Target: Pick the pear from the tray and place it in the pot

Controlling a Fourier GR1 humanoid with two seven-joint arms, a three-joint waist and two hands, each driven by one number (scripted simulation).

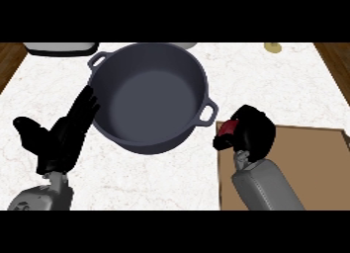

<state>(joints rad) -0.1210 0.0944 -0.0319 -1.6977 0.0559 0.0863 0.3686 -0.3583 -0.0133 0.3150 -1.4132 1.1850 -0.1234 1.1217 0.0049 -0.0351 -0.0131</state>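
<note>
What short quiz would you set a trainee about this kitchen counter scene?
1. True or false: the pot has nothing inside it.
2. Whose fingers are curled round the red item? A: left hand. B: right hand.
3. Fill in: the right hand is above a corner of the brown ____.

Key: 1 true. 2 B; the left hand is open beside the pot. 3 tray.

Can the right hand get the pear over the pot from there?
Probably yes. The right hand, curled round the pear, sits over the left edge of the tray beside the pot; its mouth is open and nothing lies between.
</note>
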